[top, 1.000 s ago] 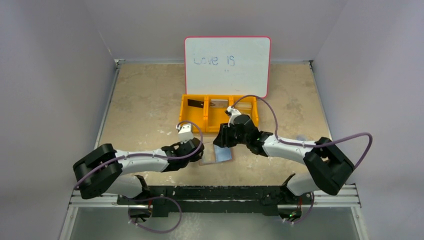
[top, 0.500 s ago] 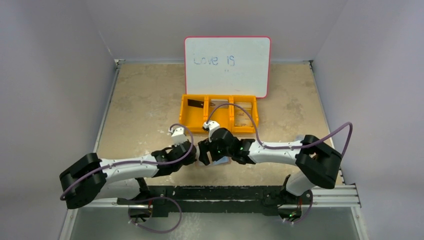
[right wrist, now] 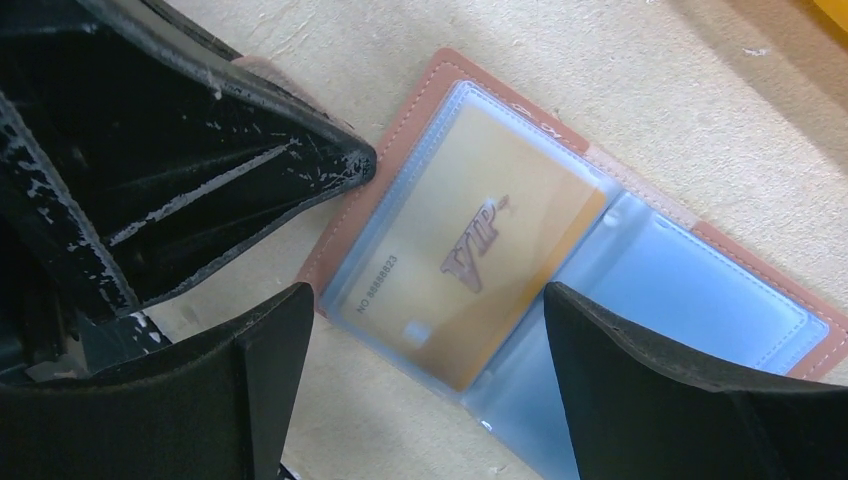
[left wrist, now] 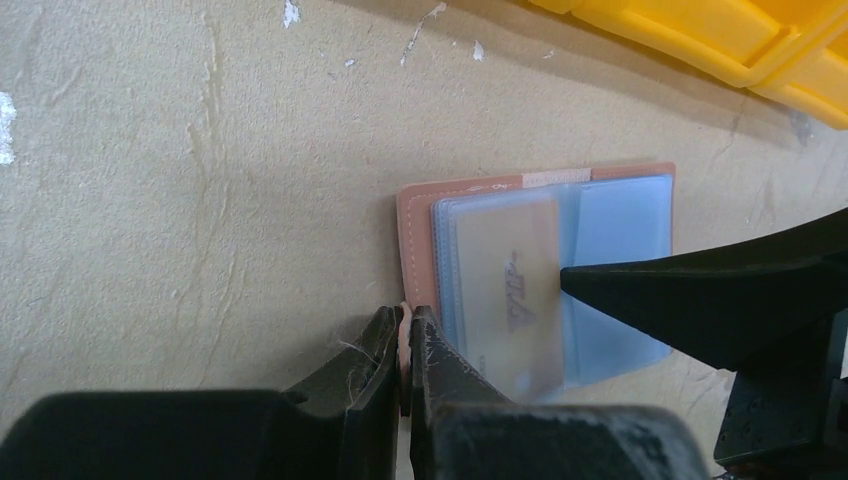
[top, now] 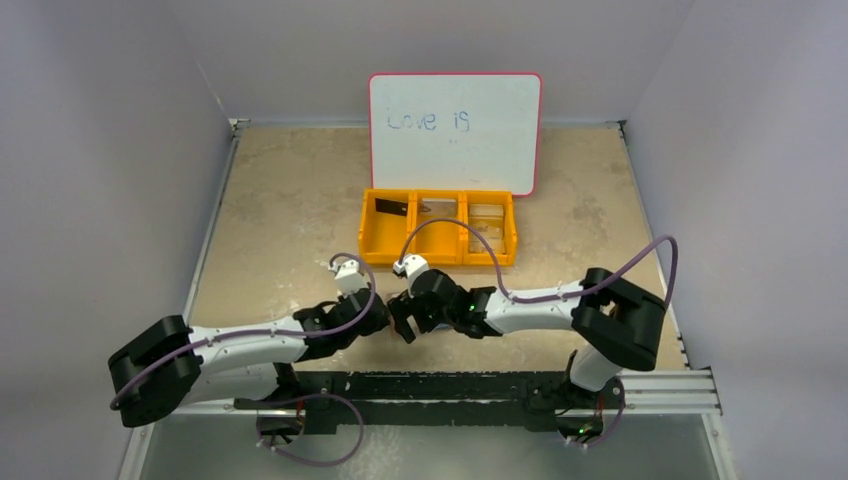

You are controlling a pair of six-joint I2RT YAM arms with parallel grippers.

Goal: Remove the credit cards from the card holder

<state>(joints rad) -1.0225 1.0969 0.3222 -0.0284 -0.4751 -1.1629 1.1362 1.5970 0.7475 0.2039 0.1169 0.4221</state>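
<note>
The brown card holder [right wrist: 400, 140] lies open on the table, its pale blue clear pockets up. A gold card marked VIP [right wrist: 470, 260] sits in its left pocket; it also shows in the left wrist view [left wrist: 505, 290]. My left gripper [left wrist: 405, 345] is shut on the holder's brown near-left edge [left wrist: 415, 250]. My right gripper [right wrist: 425, 300] is open, with its fingers straddling the gold card just above the holder. In the top view both grippers [top: 378, 318] [top: 400, 322] meet near the table's front and hide the holder. A black card [top: 392, 208], a greyish card [top: 438, 208] and a beige card [top: 487, 215] lie in the orange tray.
The orange three-compartment tray [top: 437, 250] stands mid-table behind the grippers, and its edge shows in the left wrist view [left wrist: 720, 40]. A whiteboard [top: 455, 118] with writing leans behind the tray. Walls close in the left, right and back sides.
My right arm has swung from the tray down and left to the holder. My left arm has drawn back toward the front edge, taking the holder with it.
</note>
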